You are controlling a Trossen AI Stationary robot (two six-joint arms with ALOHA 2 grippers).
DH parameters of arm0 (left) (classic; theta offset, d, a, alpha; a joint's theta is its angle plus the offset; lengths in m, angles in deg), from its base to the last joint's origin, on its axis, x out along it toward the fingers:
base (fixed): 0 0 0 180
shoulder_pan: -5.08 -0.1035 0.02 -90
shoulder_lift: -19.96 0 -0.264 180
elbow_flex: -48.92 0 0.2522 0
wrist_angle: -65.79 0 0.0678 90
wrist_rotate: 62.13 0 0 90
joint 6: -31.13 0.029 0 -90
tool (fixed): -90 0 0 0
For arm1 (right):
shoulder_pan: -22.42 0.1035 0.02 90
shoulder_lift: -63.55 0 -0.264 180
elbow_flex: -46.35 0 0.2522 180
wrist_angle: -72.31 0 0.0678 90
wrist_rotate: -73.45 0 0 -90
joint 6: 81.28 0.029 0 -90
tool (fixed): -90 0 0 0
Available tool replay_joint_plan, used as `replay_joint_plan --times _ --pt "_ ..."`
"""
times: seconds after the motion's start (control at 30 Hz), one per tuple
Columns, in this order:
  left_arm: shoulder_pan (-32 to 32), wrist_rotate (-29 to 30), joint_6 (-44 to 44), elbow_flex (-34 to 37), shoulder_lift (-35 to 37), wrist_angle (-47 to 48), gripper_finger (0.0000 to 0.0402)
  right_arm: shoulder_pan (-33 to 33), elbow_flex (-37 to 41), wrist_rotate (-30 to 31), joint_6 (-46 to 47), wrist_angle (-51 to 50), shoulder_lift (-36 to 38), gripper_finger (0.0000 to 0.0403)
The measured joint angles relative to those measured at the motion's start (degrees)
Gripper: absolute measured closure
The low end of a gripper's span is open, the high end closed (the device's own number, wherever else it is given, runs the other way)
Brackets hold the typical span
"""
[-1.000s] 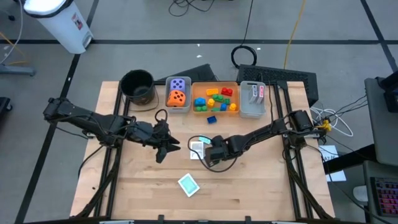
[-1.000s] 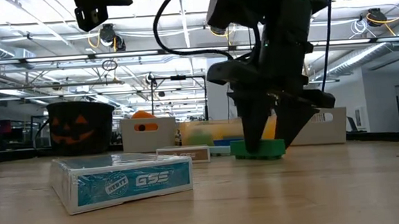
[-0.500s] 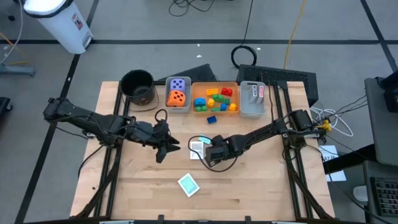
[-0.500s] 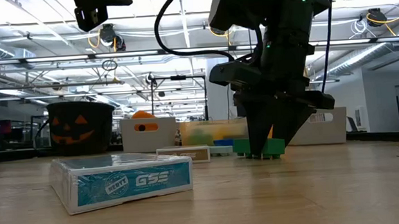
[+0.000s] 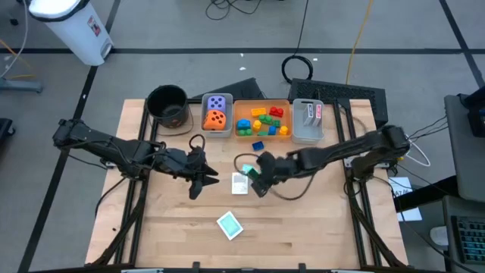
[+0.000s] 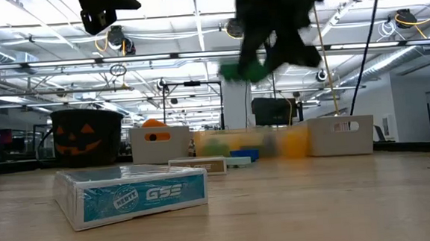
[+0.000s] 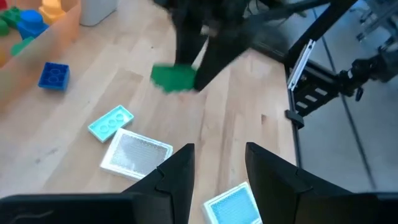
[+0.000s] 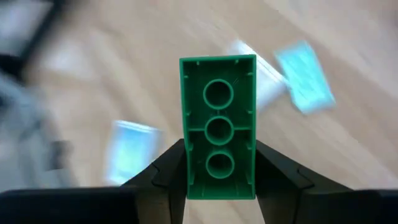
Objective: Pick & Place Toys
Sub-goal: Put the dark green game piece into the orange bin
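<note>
The wooden table [image 5: 303,220] carries, along its far edge, a round black pot [image 5: 167,105], a grey bin [image 5: 217,114] with a purple die [image 5: 218,102] and an orange die [image 5: 216,119], an orange bin [image 5: 261,119] of coloured bricks, and a second grey bin [image 5: 307,121] holding cards.

The right gripper [image 5: 256,174] hangs over the middle of the table, lifted clear of the wood. Its two fingers [image 8: 273,171] are closed on a green brick [image 8: 218,127], one pressing each long side, with the brick standing out ahead of the fingertips and its hollow underside facing the wrist camera. In the low view the brick [image 6: 240,70] is well above the tabletop.

The left gripper [image 5: 203,178] waits left of centre, its fingers [image 7: 177,171] narrowly parted around nothing.

A teal card pack [image 5: 229,224] lies near the front edge. Just beside the right gripper lie a white card [image 5: 240,184] and a teal brick [image 7: 111,122]. A loose blue brick [image 5: 258,145] sits just in front of the orange bin.
</note>
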Motion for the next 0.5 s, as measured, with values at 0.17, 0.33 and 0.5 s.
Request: replay_joint_plan --times 0.17,0.33,0.5 --pt "-1.1 -0.4 9.2 0.0 0.0 -3.2 0.0254 -2.8 0.0 -8.2 -7.2 7.7 7.7 0.0269" --pt "-2.5 -1.0 18.9 0.0 0.0 -12.4 0.0254 -7.4 -0.1 -19.8 -6.9 13.2 11.7 0.0269" --pt "-3.3 -0.7 27.2 0.0 0.0 -20.6 0.0249 -10.6 -0.1 -33.6 -2.5 19.6 11.7 0.0269"
